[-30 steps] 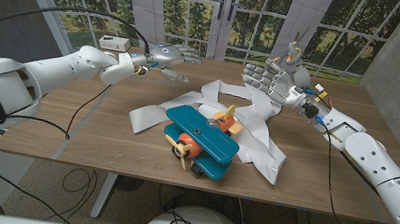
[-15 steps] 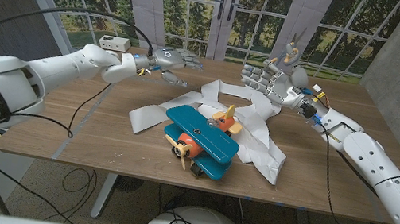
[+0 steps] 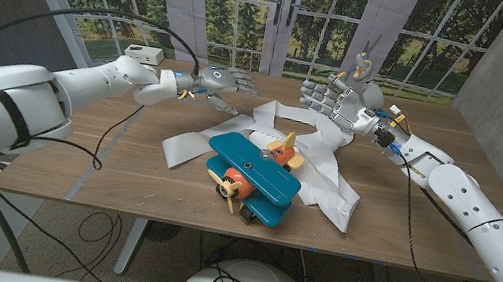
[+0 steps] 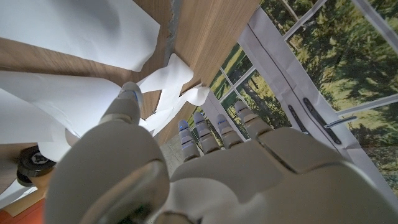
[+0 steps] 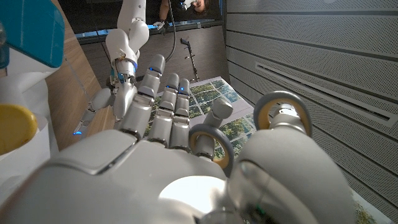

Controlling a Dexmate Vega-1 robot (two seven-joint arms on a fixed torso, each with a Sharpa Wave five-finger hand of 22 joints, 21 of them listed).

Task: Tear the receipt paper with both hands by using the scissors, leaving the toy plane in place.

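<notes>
A long white receipt paper [image 3: 330, 190] lies crumpled across the table's middle, looping around a teal and orange toy plane [image 3: 253, 168] that stands on it. My right hand [image 3: 333, 99] hovers above the paper's far right part and holds grey-handled scissors [image 3: 364, 66], blades pointing up. In the right wrist view the scissors' rings [image 5: 283, 113] sit by the thumb of my right hand [image 5: 155, 130], and the plane's teal wing [image 5: 31, 31] shows. My left hand [image 3: 227, 80] hovers with fingers spread over the paper's far left end. The left wrist view shows the paper [image 4: 68, 93] beyond my left hand [image 4: 211, 168].
A small white box [image 3: 144, 53] sits at the table's far left corner. A black cable [image 3: 82, 124] hangs from my left arm over the table's left side. Bare wood [image 3: 124, 182] shows in front of the paper on the left.
My left hand has come down closer to the table. My right hand with the scissors has shifted slightly left.
</notes>
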